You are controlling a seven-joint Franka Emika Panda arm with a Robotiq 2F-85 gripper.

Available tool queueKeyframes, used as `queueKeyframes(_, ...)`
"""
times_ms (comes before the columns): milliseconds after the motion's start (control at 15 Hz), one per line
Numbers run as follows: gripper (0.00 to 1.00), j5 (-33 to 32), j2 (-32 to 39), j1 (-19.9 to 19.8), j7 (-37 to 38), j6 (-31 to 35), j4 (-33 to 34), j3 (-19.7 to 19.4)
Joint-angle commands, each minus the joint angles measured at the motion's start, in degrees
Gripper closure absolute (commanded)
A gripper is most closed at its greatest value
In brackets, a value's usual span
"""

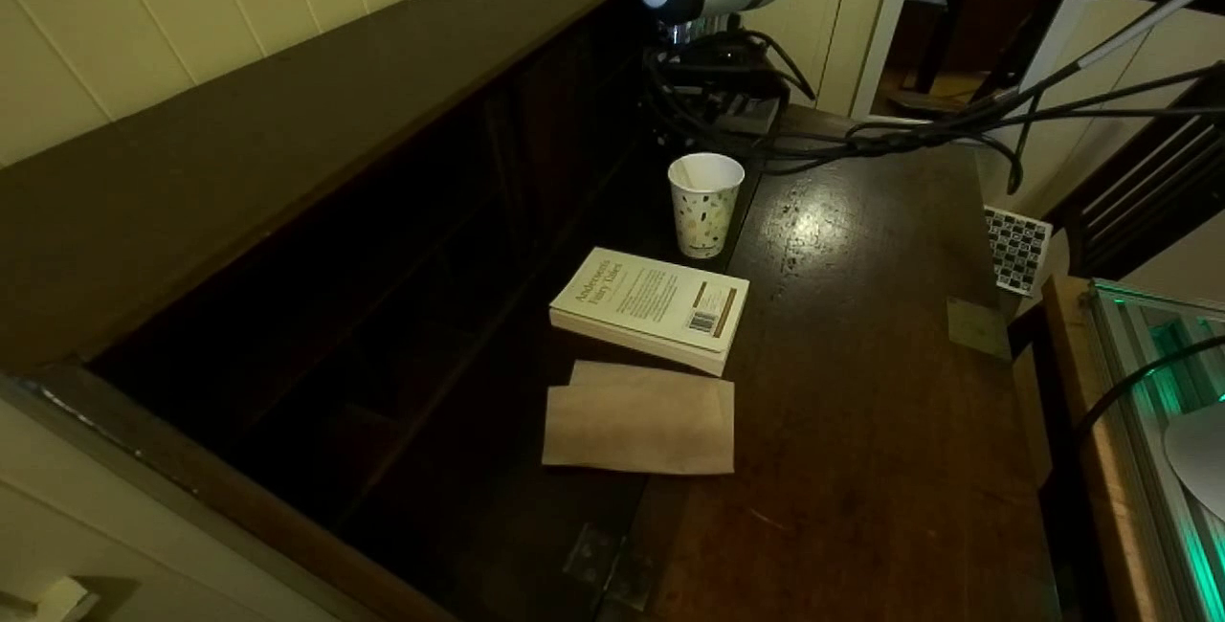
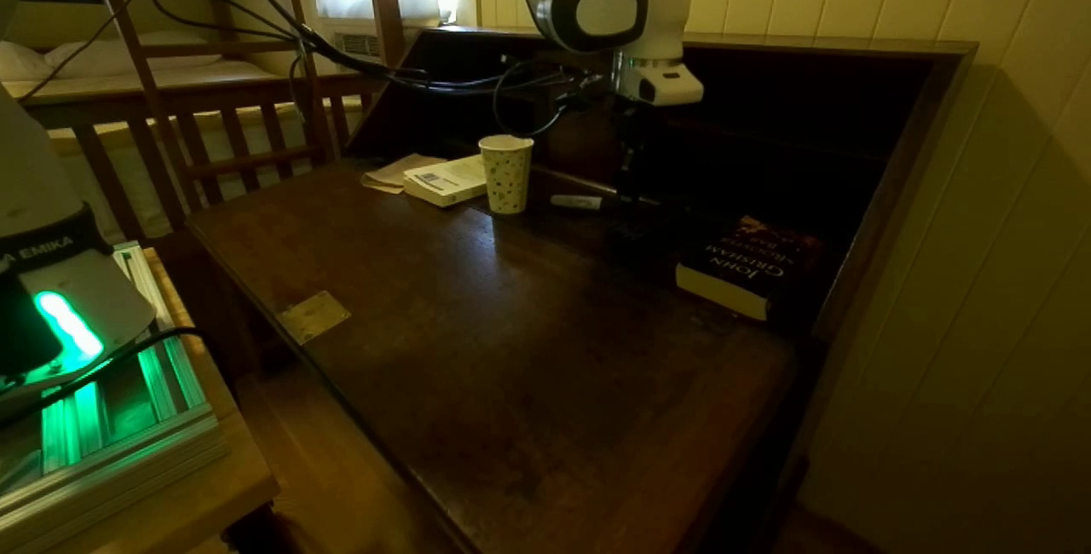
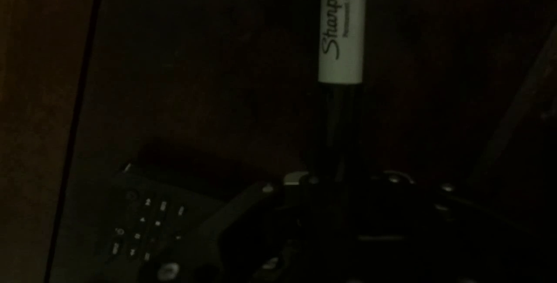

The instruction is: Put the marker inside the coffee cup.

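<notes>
The black pincer (image 3: 347, 183) is low down, at the dark end of the marker (image 3: 341, 65). That end goes in between its two tips, and they pinch it. The rest of the marker sticks out, white, with the word Sharpie on it. It lies level and low, and I cannot tell if it touches the counter (image 2: 545, 366). A dark thing (image 3: 161, 213) with little pale marks on it is beside the pincer in the wrist view. Near the marker, but apart from it, the coffee cup (image 2: 506, 179) stands up straight, white with small spots. Just beside the cup a white book (image 1: 651, 306) lies flat, and next to that is some brown paper (image 1: 638, 421). On the side of the pincer away from the cup is a thick black book (image 2: 750, 268). The white arm (image 2: 665, 4) is up above.
</notes>
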Motion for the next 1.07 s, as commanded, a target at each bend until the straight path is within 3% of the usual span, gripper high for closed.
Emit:
queueKeyframes(0, 0.95, -1.8, -3.25, 1.08, -0.69, 0.89, -1.65, -1.22)
queueKeyframes(400, 0.95, -3.54, -11.34, 2.23, -2.97, 3.29, -6.9, -1.26)
queueKeyframes(1000, 0.95, -7.15, -27.34, 6.67, -9.77, 14.0, -22.9, -0.53)
